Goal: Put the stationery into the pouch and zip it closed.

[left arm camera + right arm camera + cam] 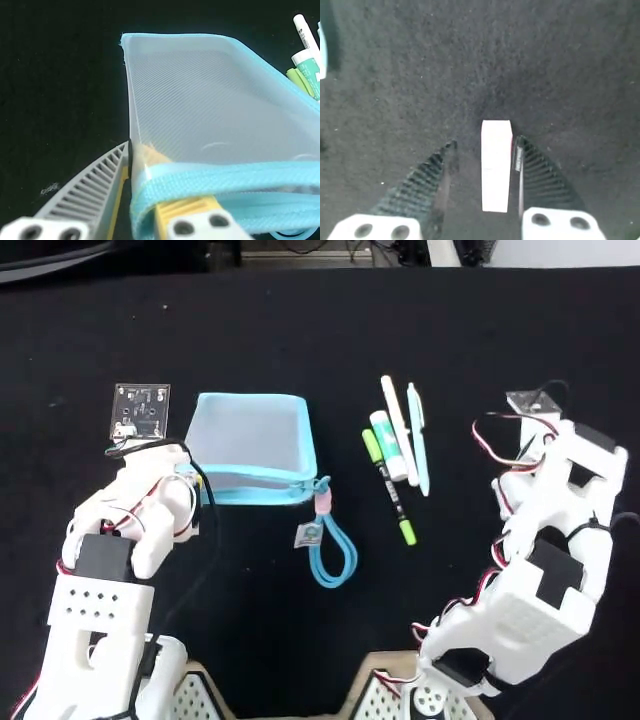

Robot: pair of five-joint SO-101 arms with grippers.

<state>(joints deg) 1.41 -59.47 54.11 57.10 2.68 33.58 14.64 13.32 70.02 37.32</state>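
Left gripper [135, 150]: clenched on the corner of the pouch [250, 440] at its zip edge. The grey jaw sits outside the fabric and the yellow-padded jaw shows through the mesh. I cannot tell whether that jaw is inside the mouth or under the pouch.
Pouch: is held up off the surface [300, 330] at the gripped corner, stretching away from the left gripper, and looks empty through the mesh.
Zip pull [323, 502]: at the end of the zip edge farthest from the left gripper, with a loop strap [335, 555] trailing past it.
Right gripper [485, 144]: released, its jaws spread to either side of a white eraser [496, 170]. One jaw is just beside the eraser and the other stands apart from it.
Other stationery: a white pen [397, 420], a pale blue pen [418, 440], a green-and-white stick [388, 445] and a green marker [390, 490] lie bunched together between the two grippers, beyond the pouch from the left one.
Stage, as I judge it: early, with nothing stowed yet and the eraser lined up as the first pick.
Risk, eraser: it sits off-centre between the jaws, so closing may push it sideways or twist it out of the grip.
Risk, pouch: a hold on one corner may not keep the mouth open, so an item could land on top of the mesh.
Risk, pens: they lie close together, so picking one may roll its neighbours.
Risk, zipping: pulling the zip could slide the pouch out of the left gripper.
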